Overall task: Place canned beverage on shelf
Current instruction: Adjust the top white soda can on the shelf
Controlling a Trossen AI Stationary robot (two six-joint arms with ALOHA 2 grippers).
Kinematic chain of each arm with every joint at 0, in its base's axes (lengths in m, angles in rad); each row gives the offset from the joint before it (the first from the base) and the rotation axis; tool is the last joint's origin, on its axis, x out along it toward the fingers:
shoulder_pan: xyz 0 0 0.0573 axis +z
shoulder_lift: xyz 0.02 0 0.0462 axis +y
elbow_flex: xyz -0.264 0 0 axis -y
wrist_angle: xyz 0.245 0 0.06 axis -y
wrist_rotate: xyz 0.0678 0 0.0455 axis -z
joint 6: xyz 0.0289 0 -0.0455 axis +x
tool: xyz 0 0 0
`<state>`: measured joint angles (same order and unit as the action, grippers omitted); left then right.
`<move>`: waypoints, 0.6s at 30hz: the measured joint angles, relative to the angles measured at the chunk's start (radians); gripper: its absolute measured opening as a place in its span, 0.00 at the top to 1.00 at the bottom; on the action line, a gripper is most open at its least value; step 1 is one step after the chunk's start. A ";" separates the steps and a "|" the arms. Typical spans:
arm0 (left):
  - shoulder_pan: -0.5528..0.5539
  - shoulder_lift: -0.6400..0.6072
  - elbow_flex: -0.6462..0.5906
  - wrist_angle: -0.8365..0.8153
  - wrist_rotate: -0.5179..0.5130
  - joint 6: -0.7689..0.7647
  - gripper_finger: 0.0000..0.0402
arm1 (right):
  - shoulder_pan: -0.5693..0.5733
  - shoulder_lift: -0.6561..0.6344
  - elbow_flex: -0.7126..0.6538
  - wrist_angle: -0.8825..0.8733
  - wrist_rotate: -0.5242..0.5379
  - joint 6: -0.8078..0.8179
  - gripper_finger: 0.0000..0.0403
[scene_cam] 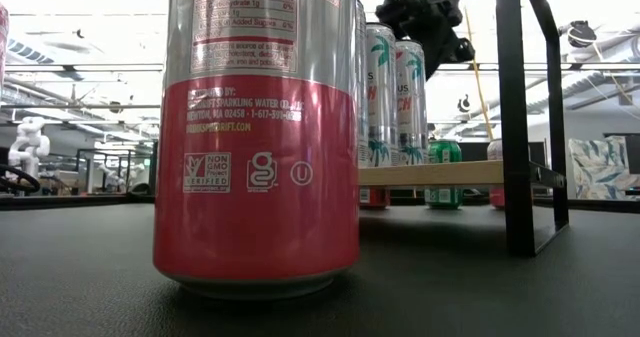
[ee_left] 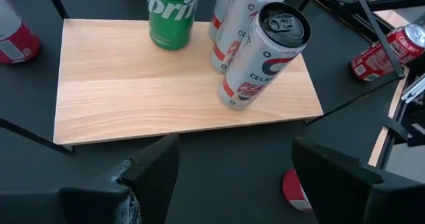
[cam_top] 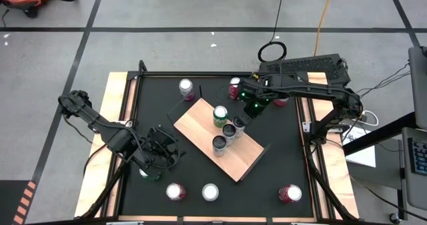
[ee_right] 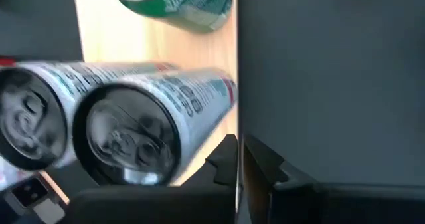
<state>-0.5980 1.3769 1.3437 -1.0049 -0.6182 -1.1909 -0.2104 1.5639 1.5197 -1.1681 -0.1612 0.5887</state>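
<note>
The shelf (cam_top: 220,139) sits mid-worktop (cam_top: 280,165), carrying four cans (cam_top: 219,145). Right claw (cam_top: 242,120), fingers closed and empty, hovers beside them. Left claw (cam_top: 157,159) wide, seemingly over a can.

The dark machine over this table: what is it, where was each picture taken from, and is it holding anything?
It is two robot arms working at a black table. The high view looks straight down. The low view sits at table-top level, so one red-and-silver can fills it. The other two pictures come from cameras on the arms' wrists. On the tan shelf stand a green can and tall silver cans; more cans stand around it on the table. The right gripper is shut beside the silver cans and holds nothing. The left gripper is open, short of the shelf, and holds nothing that I can see.
</note>
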 joint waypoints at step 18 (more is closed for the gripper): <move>0.000 0.000 0.000 -0.039 -0.011 0.027 0.28 | 0.003 0.002 -0.008 0.092 -0.005 0.012 1.00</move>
<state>-0.5980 1.3769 1.3437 -1.0437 -0.6288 -1.1637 -0.2073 1.5654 1.5116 -1.0760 -0.1663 0.6008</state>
